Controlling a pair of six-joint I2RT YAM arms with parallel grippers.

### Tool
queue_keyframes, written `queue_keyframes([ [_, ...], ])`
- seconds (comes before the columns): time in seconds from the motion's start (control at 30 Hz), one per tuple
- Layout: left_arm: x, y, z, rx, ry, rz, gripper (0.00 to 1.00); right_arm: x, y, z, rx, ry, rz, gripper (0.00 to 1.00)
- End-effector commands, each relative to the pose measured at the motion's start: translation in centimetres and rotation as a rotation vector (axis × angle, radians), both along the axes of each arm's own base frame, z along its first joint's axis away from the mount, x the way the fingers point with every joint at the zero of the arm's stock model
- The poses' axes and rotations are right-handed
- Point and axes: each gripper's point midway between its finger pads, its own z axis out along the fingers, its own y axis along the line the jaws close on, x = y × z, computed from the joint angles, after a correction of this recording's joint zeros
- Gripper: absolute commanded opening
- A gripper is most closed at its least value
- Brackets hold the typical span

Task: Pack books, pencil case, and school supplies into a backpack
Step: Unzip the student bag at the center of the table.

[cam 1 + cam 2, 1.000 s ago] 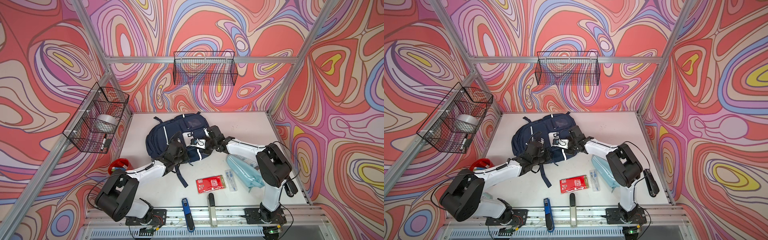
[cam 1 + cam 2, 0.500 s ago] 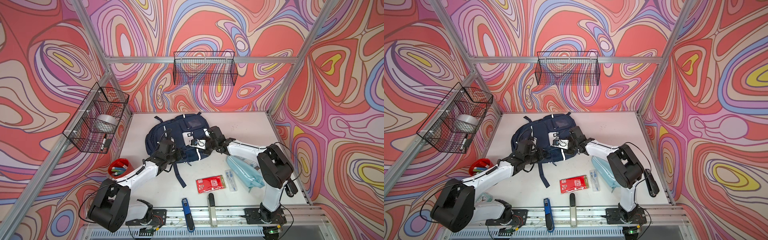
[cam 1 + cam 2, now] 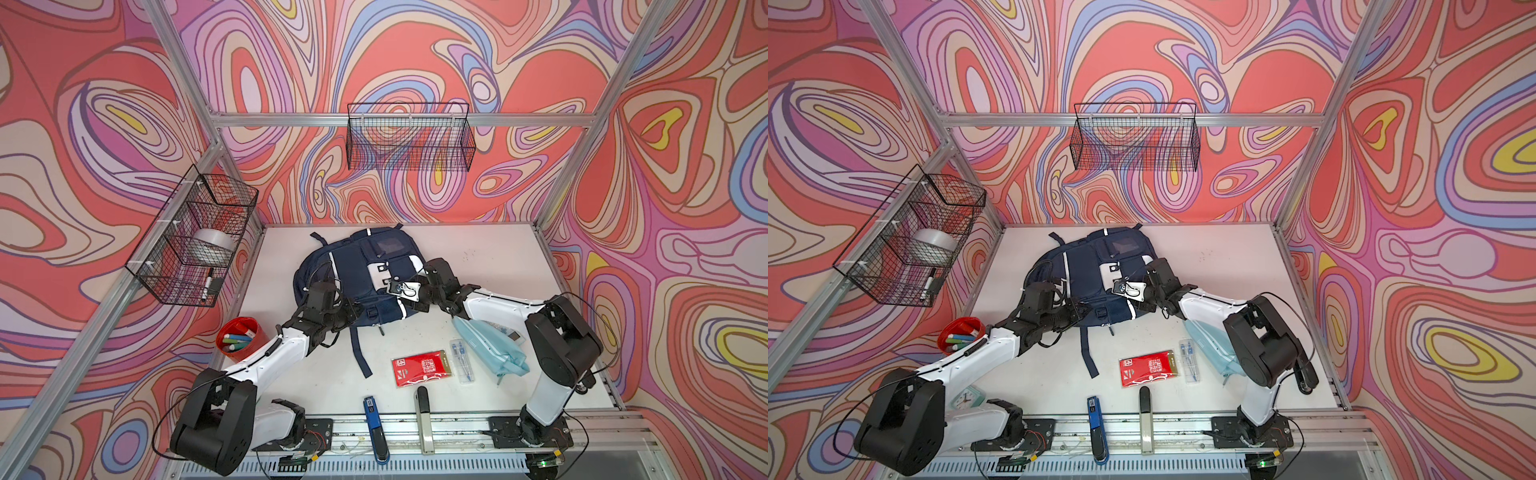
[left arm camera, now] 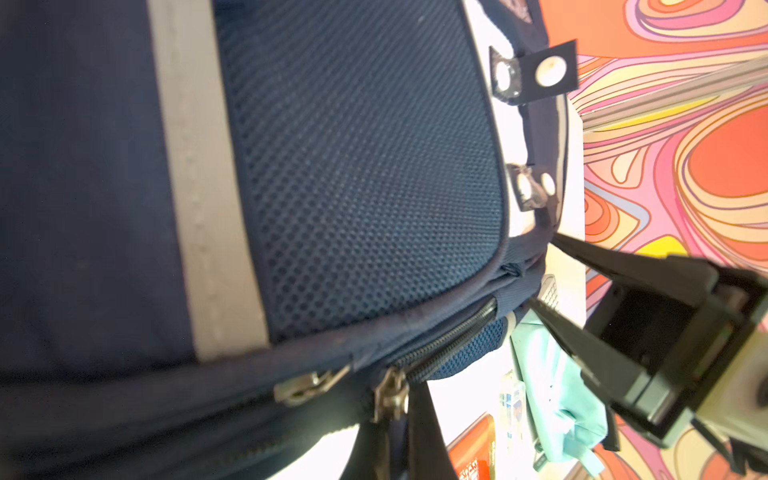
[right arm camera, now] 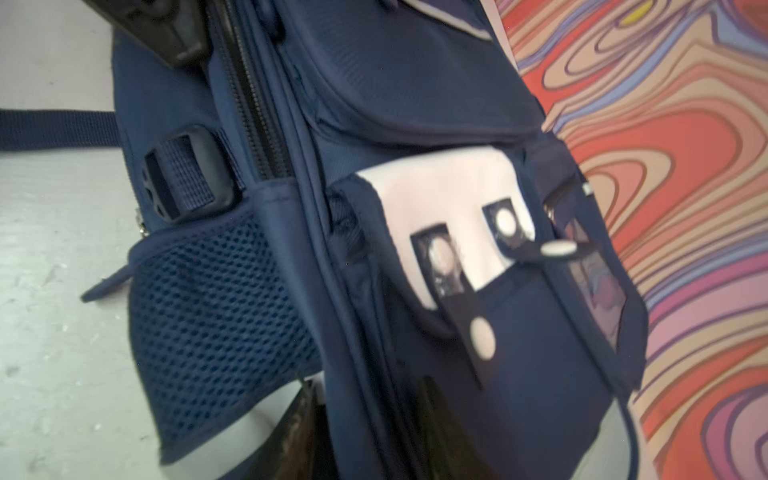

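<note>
- Backpack (image 3: 353,266) (image 3: 1084,266): large navy blue fabric backpack with thin white stripes. It lies flat on the white bench (image 3: 478,257) with its front pockets and white patch (image 5: 449,187) facing up in both top views.
- Strap (image 3: 359,353): a loose navy webbing strap that trails from the backpack's lower edge toward the arm bases.
- Zip pulls (image 4: 309,386): two small metal zip pulls, close together on the backpack's edge seam in the left wrist view.
- Left hand (image 3: 351,318): at the backpack's lower left corner, clenched. Whether it pinches fabric or a zip pull cannot be told.
- Right hand (image 4: 540,268) (image 3: 413,297): at the backpack's right side, beside the white patch. It is released, its two black fingers (image 4: 602,257) spread with their tips at the side fabric.
- Pencil case (image 3: 490,345): long soft light blue fabric pencil case with a white zip stripe. It lies on the bench off the backpack's lower right corner, partly under the right forearm (image 3: 498,303).
- Pack of blue pens (image 3: 461,359): slim clear pack of blue pens, out from the backpack's lower right corner and just beside the pencil case.
- Red packet (image 3: 422,368): flat red packet with white print, out from the backpack's lower edge and right of the strap's end.
- Stapler (image 3: 374,419): blue stapler, farther out from the backpack's lower edge, at the bench's front rail.
- Cup (image 3: 241,338): round red cup holding markers, well apart from the backpack's lower left corner.
</note>
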Motion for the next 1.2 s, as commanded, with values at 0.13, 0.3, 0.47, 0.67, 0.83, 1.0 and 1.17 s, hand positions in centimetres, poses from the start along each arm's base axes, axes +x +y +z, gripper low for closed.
queue_keyframes([
  [0.13,0.7,-0.6,2.4,-0.043,-0.043,0.012,0.0,-2.0,5.0,1.6,0.122,-0.116,-0.014,0.57],
  [0.3,0.3,-0.7,2.7,-0.044,-0.049,0.009,0.0,-2.1,8.4,-0.3,0.087,-0.13,0.025,0.53],
  [0.47,-0.1,0.1,2.8,-0.006,-0.041,0.031,0.0,-1.7,8.3,-2.6,-0.011,-0.14,0.04,0.0],
  [0.67,0.2,2.4,2.6,-0.052,-0.008,0.1,0.0,-1.9,4.8,-2.4,-0.061,-0.226,0.023,0.0],
  [0.83,0.5,4.2,3.3,-0.047,0.001,0.178,0.0,-1.0,1.4,-2.8,-0.068,-0.215,-0.027,0.0],
  [1.0,1.1,4.9,1.9,-0.17,0.033,0.242,0.0,-0.7,-1.2,-0.9,-0.005,-0.205,-0.058,0.0],
  [1.17,1.8,5.0,2.0,-0.212,0.024,0.268,0.0,0.5,-3.6,-0.8,0.005,-0.239,-0.098,0.0],
])
